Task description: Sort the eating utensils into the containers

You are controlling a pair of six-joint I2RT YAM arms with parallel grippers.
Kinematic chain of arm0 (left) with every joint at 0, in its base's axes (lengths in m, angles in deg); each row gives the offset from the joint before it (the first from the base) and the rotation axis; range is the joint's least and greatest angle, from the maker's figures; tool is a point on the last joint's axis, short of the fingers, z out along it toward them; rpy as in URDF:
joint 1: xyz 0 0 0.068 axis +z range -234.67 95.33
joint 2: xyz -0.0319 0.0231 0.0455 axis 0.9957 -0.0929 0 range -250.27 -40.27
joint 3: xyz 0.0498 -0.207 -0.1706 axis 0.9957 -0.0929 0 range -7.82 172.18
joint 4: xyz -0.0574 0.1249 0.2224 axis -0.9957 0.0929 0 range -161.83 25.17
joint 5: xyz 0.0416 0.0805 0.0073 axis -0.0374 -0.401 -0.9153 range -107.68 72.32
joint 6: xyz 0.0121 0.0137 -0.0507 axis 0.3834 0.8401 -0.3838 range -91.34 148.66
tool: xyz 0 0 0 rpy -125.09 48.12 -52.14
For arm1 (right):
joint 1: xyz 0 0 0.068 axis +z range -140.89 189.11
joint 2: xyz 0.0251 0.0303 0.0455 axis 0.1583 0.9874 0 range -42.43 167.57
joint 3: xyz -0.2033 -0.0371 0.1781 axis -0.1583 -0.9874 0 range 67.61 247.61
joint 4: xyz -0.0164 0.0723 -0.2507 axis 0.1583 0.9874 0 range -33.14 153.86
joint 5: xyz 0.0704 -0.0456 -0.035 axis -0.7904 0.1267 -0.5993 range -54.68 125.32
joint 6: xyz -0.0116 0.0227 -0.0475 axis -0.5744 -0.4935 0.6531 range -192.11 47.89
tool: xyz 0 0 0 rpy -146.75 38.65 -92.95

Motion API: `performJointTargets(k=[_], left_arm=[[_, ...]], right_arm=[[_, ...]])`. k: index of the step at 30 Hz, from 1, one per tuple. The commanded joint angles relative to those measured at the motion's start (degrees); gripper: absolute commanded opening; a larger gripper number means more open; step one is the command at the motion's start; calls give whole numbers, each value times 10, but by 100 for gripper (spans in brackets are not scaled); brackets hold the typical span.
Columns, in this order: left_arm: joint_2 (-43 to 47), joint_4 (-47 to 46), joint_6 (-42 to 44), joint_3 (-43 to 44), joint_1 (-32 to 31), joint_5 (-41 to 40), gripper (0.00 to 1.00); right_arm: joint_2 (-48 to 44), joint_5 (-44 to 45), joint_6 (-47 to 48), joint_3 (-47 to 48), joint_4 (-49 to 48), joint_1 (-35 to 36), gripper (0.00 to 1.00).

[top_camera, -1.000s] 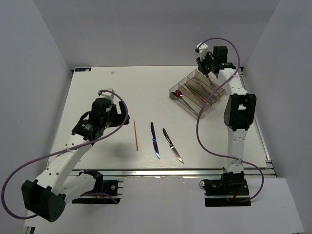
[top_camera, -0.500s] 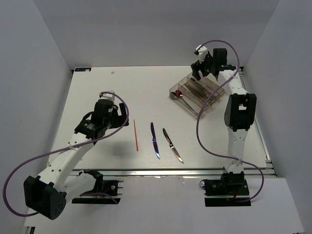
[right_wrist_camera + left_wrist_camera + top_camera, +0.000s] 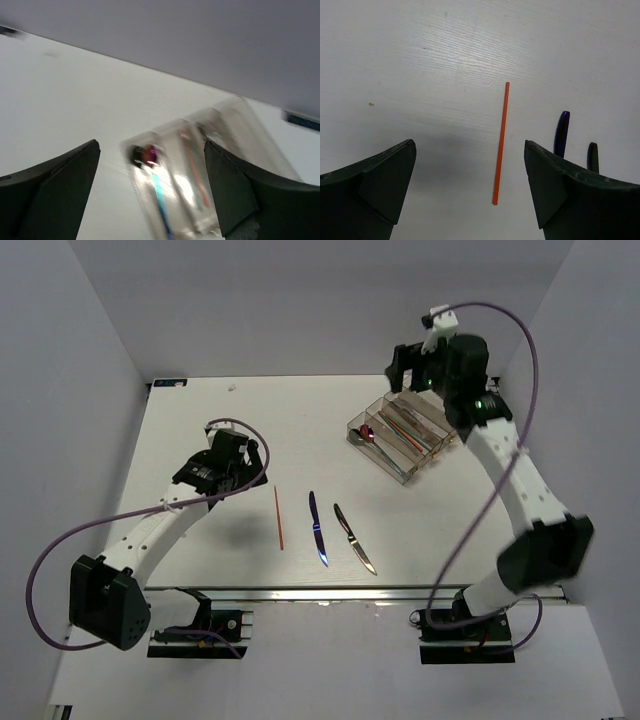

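An orange chopstick (image 3: 279, 517) lies on the white table, with a blue knife (image 3: 317, 528) and a darker knife (image 3: 355, 539) to its right. My left gripper (image 3: 245, 472) hovers open just left of the chopstick. In the left wrist view the chopstick (image 3: 501, 142) runs between the spread fingers of that gripper (image 3: 470, 144), nearer the right one, and the blue knife (image 3: 561, 132) shows beyond. The clear organiser tray (image 3: 412, 474) holds several utensils. My right gripper (image 3: 400, 365) hangs open and empty above its far end. The right wrist view is blurred, showing the tray (image 3: 235, 125) and a red spoon bowl (image 3: 148, 155).
Grey walls close in the table on the left, back and right. A metal rail (image 3: 350, 590) runs along the near edge between the two arm bases. A spoon bowl (image 3: 358, 437) lies inside the tray's left end.
My right gripper opened over the tray and the arm lifted up and back from it. My left arm reached forward and right, closer to the orange chopstick.
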Motion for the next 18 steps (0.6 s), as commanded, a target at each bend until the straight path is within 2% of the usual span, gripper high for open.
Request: performJointTargets(k=[1,2,3,4,5,6,7,8,12,15,18], left_arm=[[18,27,-28,34,-1,-57,98],[25,31,-25,36,-1,-62,98],[30,39,-22,41,-1,-69,98],[34,42,-15,42,-1,-77,98],[40,43,-10,40,-1,-82,98],[50,42,-5,31,-1,-85,98],[55,41,7,27,-1,-97,98],[59,39,13,21,-1,-99,98],[68,24,40,-10,-1,-81,98],[76,8,47,-47,-1,-73,98],[83,5,49,-62,-1,-83,98]], right_arm=[[-128,-208,-116,-253,-133,24,89],[-186,-290,-151,-320,-205,18,89],[-207,-317,-190,-370,-264,19,89],[-219,-313,-193,-397,-241,26,87],[-218,-288,-167,-387,-183,42,86],[-214,-159,-143,-375,-114,71,85],[-210,-89,-127,-370,-33,131,85],[-209,-48,-116,-381,-15,154,89],[-160,74,-164,-369,102,232,89],[-124,86,-184,-374,128,279,88],[-91,78,-194,-376,126,300,76]])
